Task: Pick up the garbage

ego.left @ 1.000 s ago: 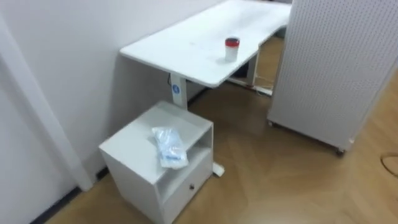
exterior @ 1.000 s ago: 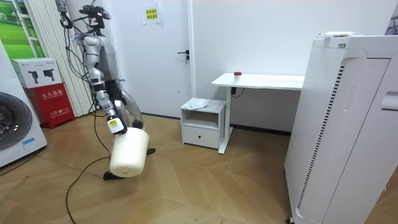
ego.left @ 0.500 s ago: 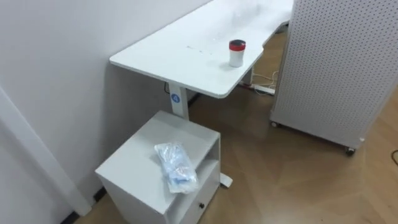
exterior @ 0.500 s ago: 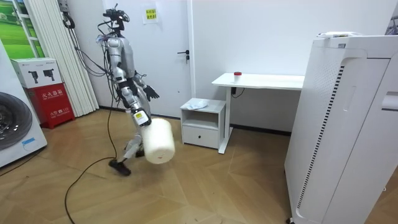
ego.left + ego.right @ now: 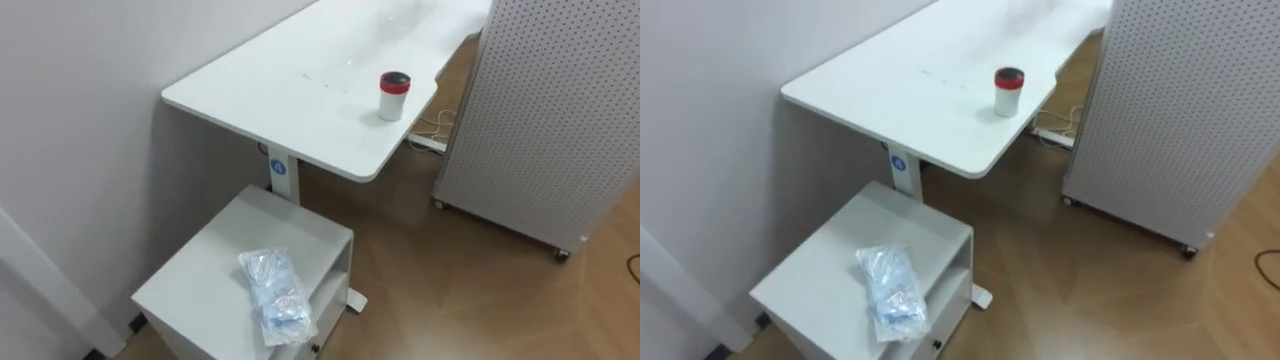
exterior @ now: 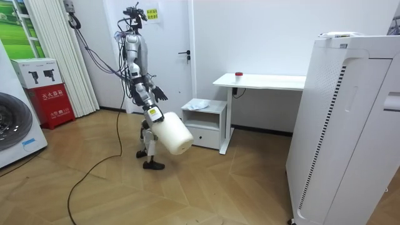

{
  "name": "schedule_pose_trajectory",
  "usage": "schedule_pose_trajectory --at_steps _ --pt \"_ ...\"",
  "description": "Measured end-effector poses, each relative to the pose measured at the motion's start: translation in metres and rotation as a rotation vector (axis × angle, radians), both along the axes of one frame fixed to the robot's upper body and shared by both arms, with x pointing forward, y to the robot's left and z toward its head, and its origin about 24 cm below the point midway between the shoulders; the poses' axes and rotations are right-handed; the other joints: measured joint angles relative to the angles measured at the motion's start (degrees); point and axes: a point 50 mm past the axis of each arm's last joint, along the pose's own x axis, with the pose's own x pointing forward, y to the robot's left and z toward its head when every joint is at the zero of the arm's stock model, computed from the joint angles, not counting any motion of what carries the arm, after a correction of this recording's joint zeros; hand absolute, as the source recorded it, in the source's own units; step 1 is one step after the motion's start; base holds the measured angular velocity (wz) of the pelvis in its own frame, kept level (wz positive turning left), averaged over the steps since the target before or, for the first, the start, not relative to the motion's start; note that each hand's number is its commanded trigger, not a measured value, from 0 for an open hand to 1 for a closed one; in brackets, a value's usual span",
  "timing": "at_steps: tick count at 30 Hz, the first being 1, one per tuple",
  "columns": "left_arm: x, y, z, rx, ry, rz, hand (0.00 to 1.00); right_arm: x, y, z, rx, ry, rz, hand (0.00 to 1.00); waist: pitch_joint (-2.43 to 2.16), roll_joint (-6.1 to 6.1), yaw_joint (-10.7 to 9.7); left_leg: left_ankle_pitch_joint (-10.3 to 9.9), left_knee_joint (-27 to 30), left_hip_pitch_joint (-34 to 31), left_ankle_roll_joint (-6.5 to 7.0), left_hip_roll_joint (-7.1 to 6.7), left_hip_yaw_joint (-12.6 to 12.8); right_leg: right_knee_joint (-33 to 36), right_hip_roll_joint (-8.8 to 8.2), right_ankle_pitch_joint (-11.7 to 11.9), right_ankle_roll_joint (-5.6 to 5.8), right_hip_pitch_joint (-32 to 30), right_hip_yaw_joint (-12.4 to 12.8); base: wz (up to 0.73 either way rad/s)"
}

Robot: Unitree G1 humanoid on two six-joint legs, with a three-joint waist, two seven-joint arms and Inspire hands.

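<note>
- Lying on the small white cabinet (image 5: 195, 285), the crumpled plastic bag (image 5: 278, 300) is seen in the left eye view, just beside the white table (image 5: 290, 90).
- From the right eye view, a red-lidded jar (image 5: 1009, 91) is shown standing on the table.
- In the room view, the right arm is hung down, with the right hand (image 6: 152, 113) clenched on a tilted white bin (image 6: 173, 135); the left hand (image 6: 159, 94) is held forward, fingers spread.

Cabinet (image 5: 200, 285) base cut off, plastic bag (image 5: 278, 297) contents unclear
</note>
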Motion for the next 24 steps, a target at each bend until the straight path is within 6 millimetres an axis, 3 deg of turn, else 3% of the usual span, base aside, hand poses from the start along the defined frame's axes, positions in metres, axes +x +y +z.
schedule_pose_trajectory --at_steps 8,11,14,18,21,24 --pt "0.014 -0.001 0.004 0.009 -0.061 -0.007 0.00 0.003 0.001 0.000 -0.007 -0.008 0.008 1.00 0.22 -0.33 -0.1 0.0 0.0 -0.6 -0.06 -0.05 0.0 -0.8 0.30 0.1 0.21 -1.0 0.7 -0.08" --pt "0.035 -0.005 0.008 0.012 -0.116 -0.035 0.00 0.013 0.001 0.002 -0.013 -0.034 0.011 1.00 0.37 -0.32 -0.5 0.0 0.8 -3.8 -0.05 -0.12 0.0 0.1 0.03 0.6 0.04 -4.3 0.9 -0.01" --pt "0.063 -0.008 0.017 0.018 -0.193 -0.050 0.00 0.036 0.003 0.007 -0.023 -0.077 0.031 1.00 0.71 -0.51 -0.5 0.0 3.5 -8.8 -0.03 -0.11 0.0 2.0 -0.21 1.1 -0.42 -9.3 2.3 -0.13" --pt "0.115 -0.020 0.038 0.030 -0.358 -0.012 0.00 0.080 0.006 0.021 -0.067 -0.183 0.050 1.00 2.54 0.27 -1.5 -0.3 10.4 -17.1 0.38 0.63 0.0 5.3 -1.11 1.7 -1.35 -16.2 2.3 -0.01" --pt "0.145 -0.029 0.054 0.027 -0.458 -0.011 0.00 0.102 0.013 0.029 -0.078 -0.240 0.084 1.00 2.95 0.67 -1.6 -0.4 13.9 -23.2 0.66 1.09 -0.1 7.4 -1.06 2.4 -2.48 -21.8 2.4 0.00" --pt "0.165 -0.039 0.066 0.020 -0.528 -0.014 0.00 0.120 0.017 0.039 -0.086 -0.314 0.098 1.00 3.36 1.30 -2.0 -1.5 17.3 -28.6 0.77 2.53 -0.1 10.3 -0.99 2.4 -3.59 -26.9 2.3 0.01"
